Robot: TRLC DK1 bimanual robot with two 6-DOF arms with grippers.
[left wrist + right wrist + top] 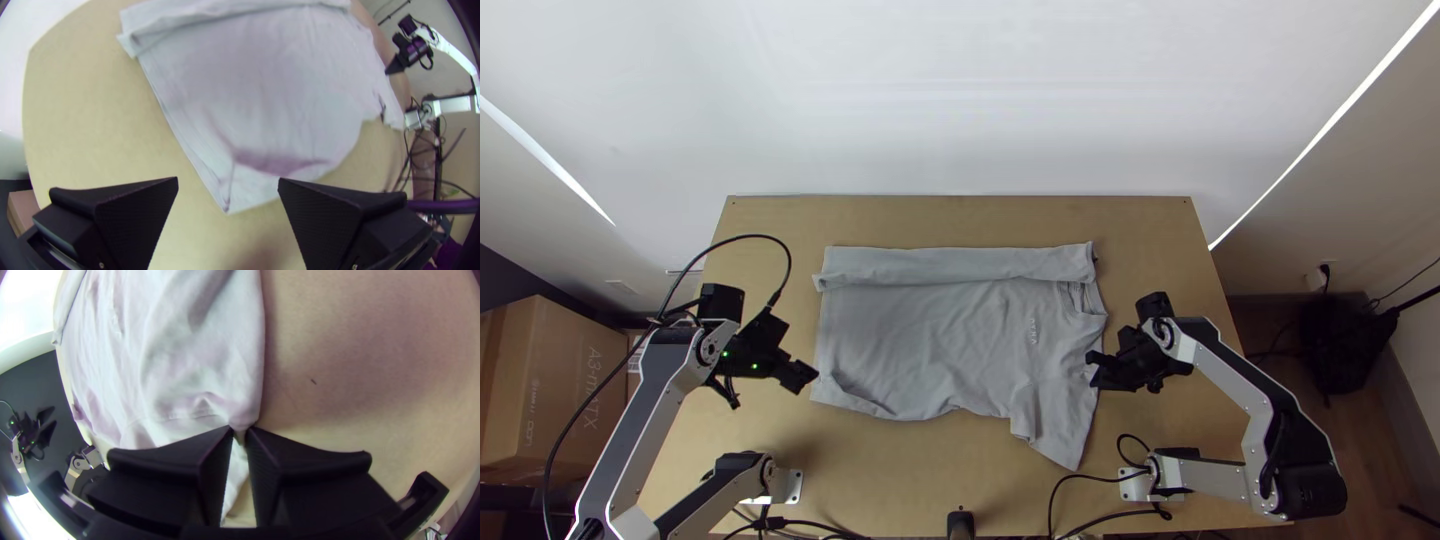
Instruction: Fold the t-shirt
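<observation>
The grey t-shirt [930, 335] lies mostly spread, its far side folded over in a long strip [960, 264] and a sleeve [1062, 430] pointing toward the table's near edge. My left gripper [802, 378] is beside the shirt's near left corner. In the left wrist view that gripper [228, 185] stands open, the corner of the shirt [250, 100] lying beyond the gap. At the shirt's right edge, by the sleeve, is my right gripper [1094, 371]. Seen in the right wrist view, the right gripper [240, 431] is shut on a pinch of the shirt's edge [200, 370].
Bare wood of the table [880, 480] surrounds the shirt on all sides. Black cables [1070, 480] run along the near edge between the arm bases. A cardboard box [550, 390] stands beyond the table's left side.
</observation>
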